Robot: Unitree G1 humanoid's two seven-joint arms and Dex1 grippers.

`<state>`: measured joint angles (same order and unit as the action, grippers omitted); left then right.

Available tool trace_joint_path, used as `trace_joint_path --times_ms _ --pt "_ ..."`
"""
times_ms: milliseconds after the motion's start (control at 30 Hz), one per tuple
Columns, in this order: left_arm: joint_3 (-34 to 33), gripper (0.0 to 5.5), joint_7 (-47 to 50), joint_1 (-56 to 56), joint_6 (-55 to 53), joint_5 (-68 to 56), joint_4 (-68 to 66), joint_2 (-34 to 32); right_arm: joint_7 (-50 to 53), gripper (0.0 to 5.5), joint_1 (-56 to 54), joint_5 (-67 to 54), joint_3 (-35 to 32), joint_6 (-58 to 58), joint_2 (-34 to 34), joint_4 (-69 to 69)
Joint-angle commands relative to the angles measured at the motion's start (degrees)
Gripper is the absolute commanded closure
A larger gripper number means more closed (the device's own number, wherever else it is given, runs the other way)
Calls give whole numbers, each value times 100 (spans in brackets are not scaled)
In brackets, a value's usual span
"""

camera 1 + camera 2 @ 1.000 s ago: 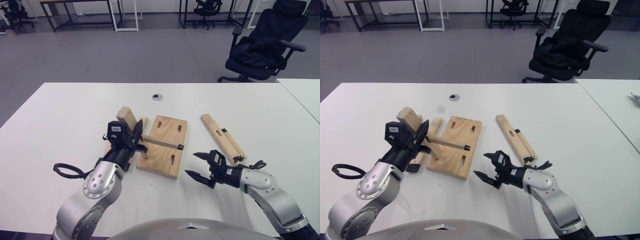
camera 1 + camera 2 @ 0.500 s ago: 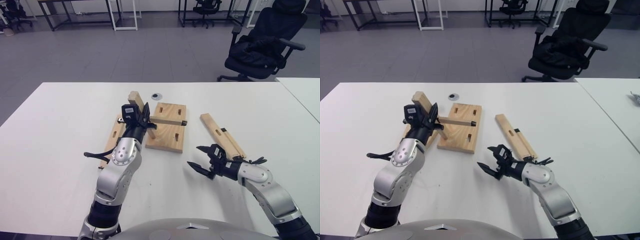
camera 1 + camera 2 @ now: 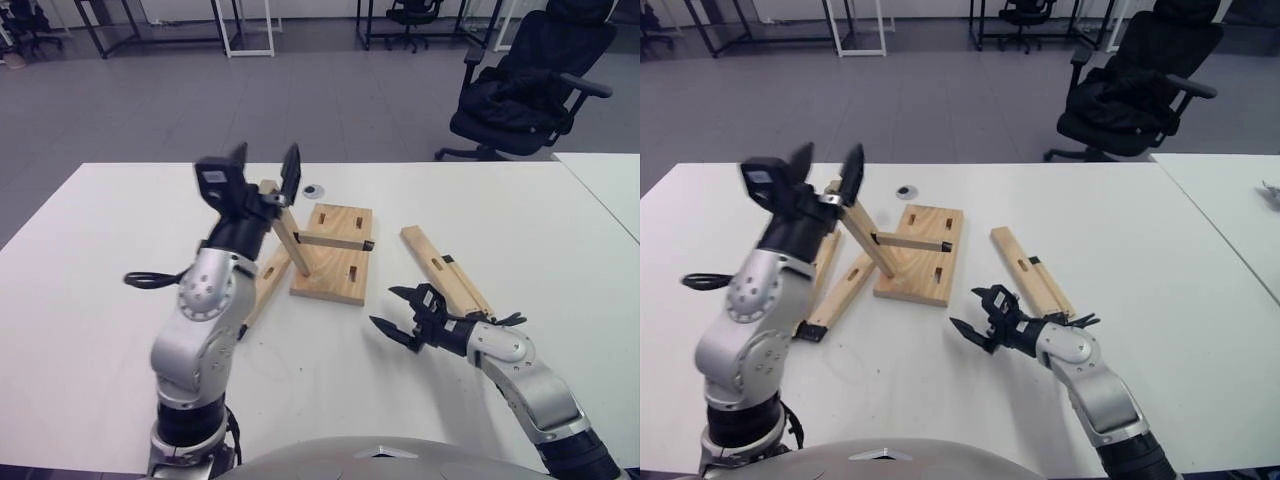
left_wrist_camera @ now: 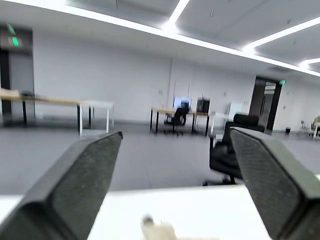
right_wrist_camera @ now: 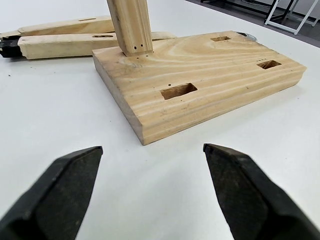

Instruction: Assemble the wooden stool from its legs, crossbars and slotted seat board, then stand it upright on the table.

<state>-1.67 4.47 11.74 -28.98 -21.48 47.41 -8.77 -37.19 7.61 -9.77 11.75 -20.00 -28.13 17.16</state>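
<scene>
The right claw (image 3: 388,308) hangs low over the tabletop (image 3: 100,260), toward its near edge and right of the middle, with its two fingers spread open and nothing between them. From the right wrist view the bare white surface lies between those fingers, and the seat board (image 5: 200,75) lies just beyond them.

The seat board lies flat at the middle of the tabletop with its rectangular slots facing up. A leg (image 3: 290,240) leans over it. The leg's lower end meets the board's top near the near left corner, but whether it sits in a slot cannot be told. Its upper end tilts away toward the far left. A crossbar (image 3: 335,241) juts sideways from the leg, level above the board, and ends in a dark tip over the board's right side.

To the left of the board, toward the left edge, two more legs (image 3: 843,288) lie flat side by side on the tabletop. To the right, well apart from the board, a pair of wooden pieces (image 3: 445,270) lies flat at a slant.

The left claw (image 3: 268,150) is raised above the leaning leg's top, its fingers wide open and pointing upward, gripping nothing. The leg's top sits just below the gap.

A small round grommet (image 3: 315,190) sits in the tabletop toward the far edge. An office chair (image 3: 530,80) stands on the floor beyond the far right corner
</scene>
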Motion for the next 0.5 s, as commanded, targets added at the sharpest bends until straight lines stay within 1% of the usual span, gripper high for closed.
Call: trace_joint_path --times_ms 33,100,133,233,300,367,433,500 --pt "-930 149 -164 -153 415 -181 144 -171 85 172 84 89 -10 94 39 -146" --pt "-1240 149 -337 -539 329 -323 -92 -279 98 172 114 91 -40 102 56 -177" --pt "-1211 149 -592 -862 257 -278 -309 -458 98 172 146 94 -78 109 46 -195" --pt "-956 149 -1298 -1710 18 -107 -1049 -970 73 172 180 100 -197 141 -4 -288" --pt "-676 149 -1870 -2133 -211 96 -1417 -1586 12 172 136 106 -238 159 -46 -391" --pt "-565 149 -2235 -2199 -547 -24 -1572 -1878 -24 172 136 119 -250 180 -59 -448" --pt "-514 149 -2384 -2131 -894 -226 -1637 -1922 -38 172 134 128 -242 201 -57 -494" --pt "-170 149 -2532 -2118 -1030 -65 -1861 -2000 -65 172 90 161 -178 245 -41 -591"
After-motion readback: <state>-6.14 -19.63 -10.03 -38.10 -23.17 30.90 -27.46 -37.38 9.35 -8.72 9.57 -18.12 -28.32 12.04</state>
